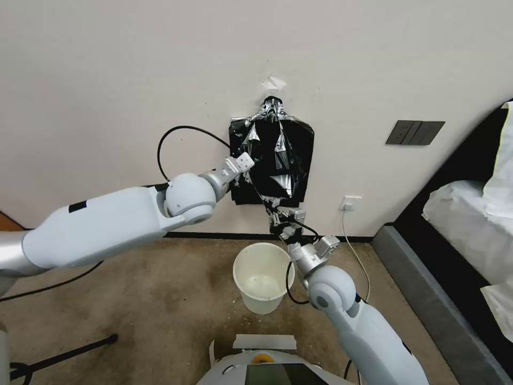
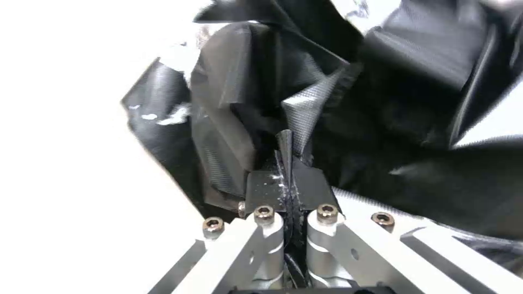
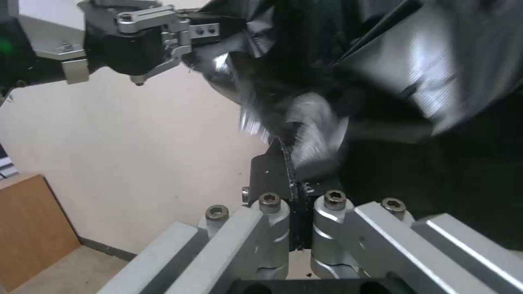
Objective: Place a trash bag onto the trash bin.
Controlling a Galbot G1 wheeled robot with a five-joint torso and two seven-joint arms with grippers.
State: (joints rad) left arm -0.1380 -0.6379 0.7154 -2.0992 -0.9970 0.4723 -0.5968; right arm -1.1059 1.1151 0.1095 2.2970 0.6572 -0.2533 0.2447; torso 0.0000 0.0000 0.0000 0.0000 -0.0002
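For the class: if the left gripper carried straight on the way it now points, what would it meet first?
Most likely the trash bag already pinched in the left gripper, with the hanging black bundle and wall close behind; how close is unclear.

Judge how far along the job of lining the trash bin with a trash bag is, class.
Done: both grippers have hold of the trash bag up at the wall, the left gripper pinching a fold, the right gripper clamping its lower edge. In hand: the bag is still against the hanging bundle. Left: carrying it down and fitting it over the trash bin, which stands unlined on the floor.
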